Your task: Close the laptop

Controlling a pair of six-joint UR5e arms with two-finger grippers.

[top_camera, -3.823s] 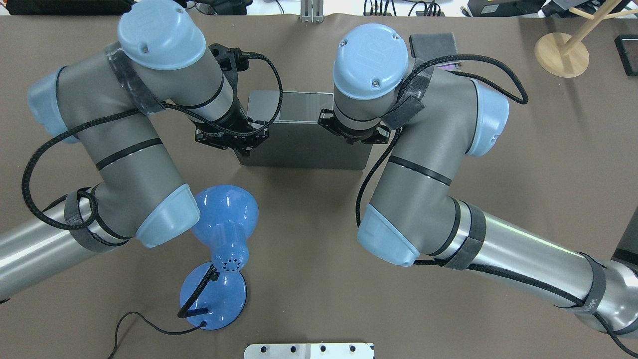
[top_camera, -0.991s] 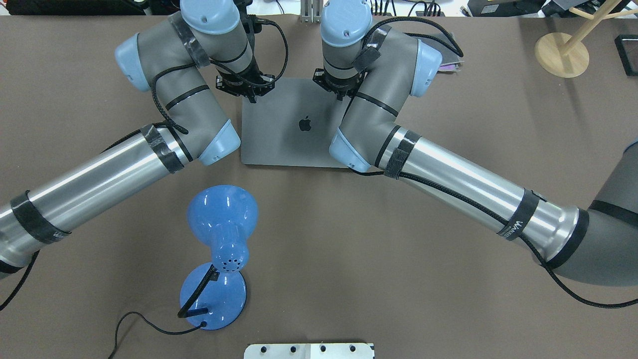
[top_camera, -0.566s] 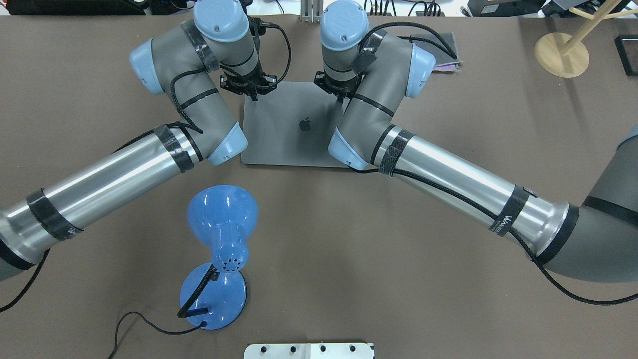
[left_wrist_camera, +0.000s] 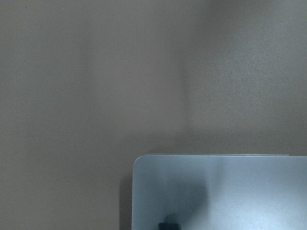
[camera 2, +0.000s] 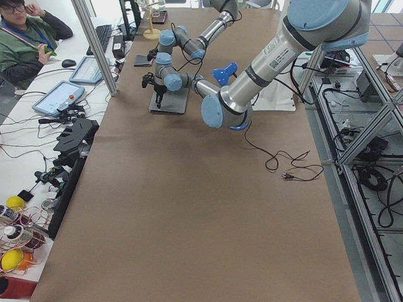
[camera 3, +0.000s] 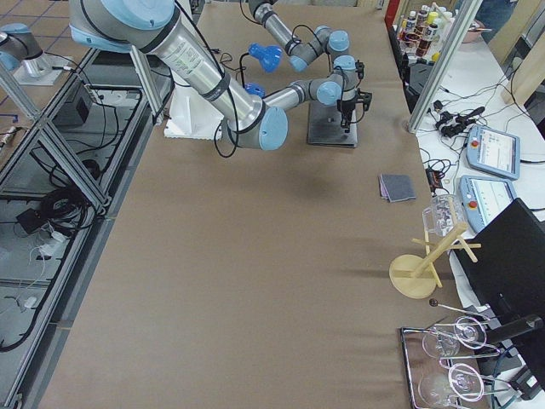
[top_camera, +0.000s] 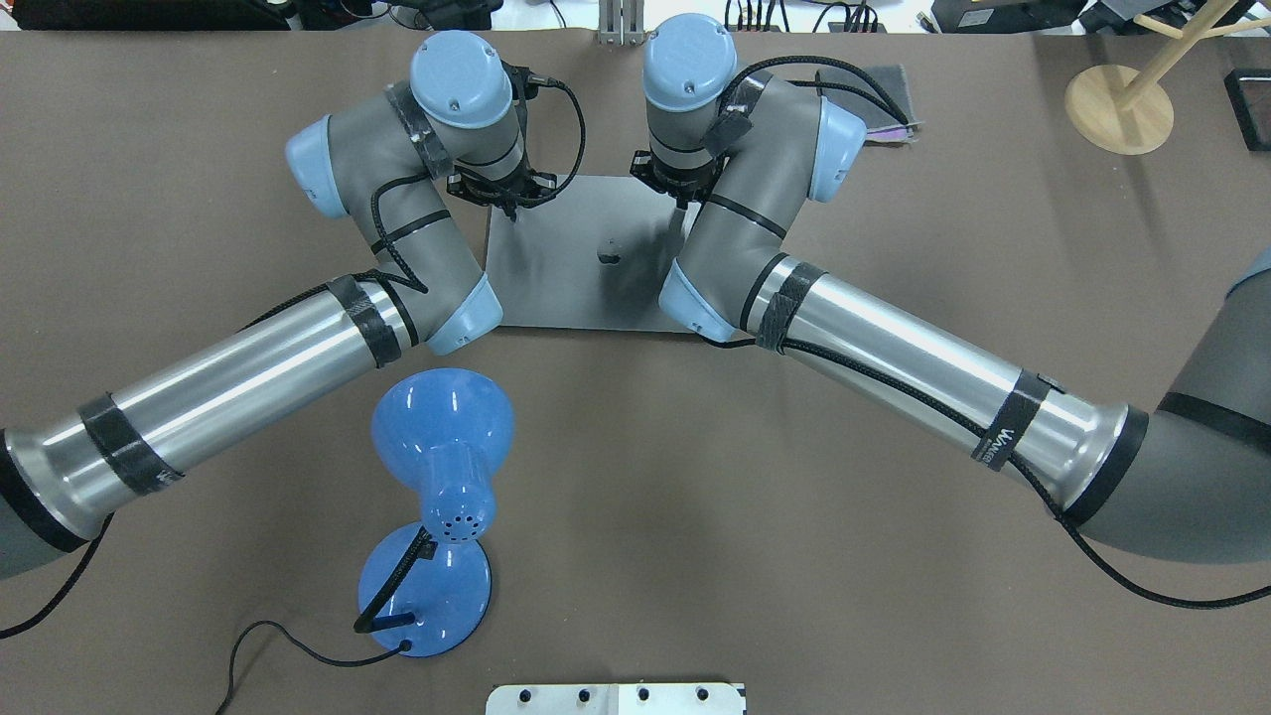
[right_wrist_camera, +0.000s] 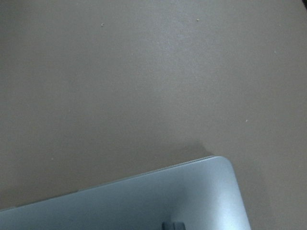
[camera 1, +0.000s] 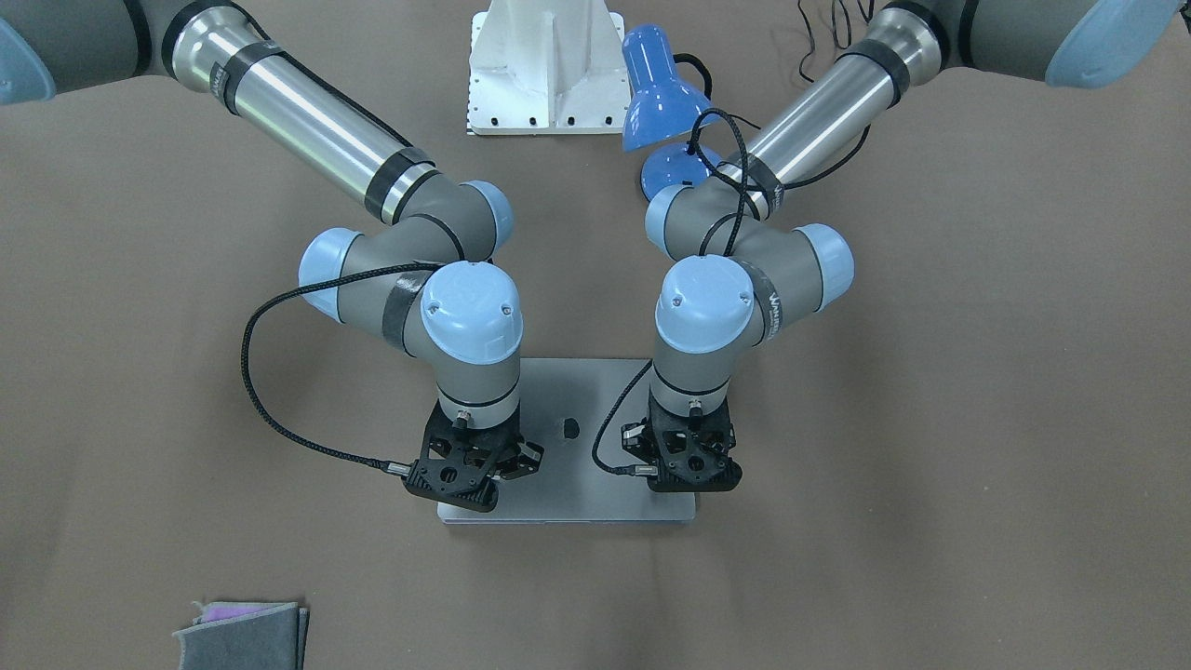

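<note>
Grey-silver laptop (top_camera: 581,288) lies flat, lid down; left gripper (top_camera: 512,207) and right gripper (top_camera: 682,204), each pinched narrow, rest tips near its far corners.

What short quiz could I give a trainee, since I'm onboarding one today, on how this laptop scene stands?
1. True or false: the laptop lies shut, flat on the table, logo up.
2. Where are the left gripper and the right gripper? A: over the lid's edge farthest from the robot. B: over the lid's edge nearest the robot. C: beside the laptop, off the lid.
3. Fill in: the blue lamp stands on the robot's ___ side.
Key: 1 true; 2 A; 3 left.
</note>
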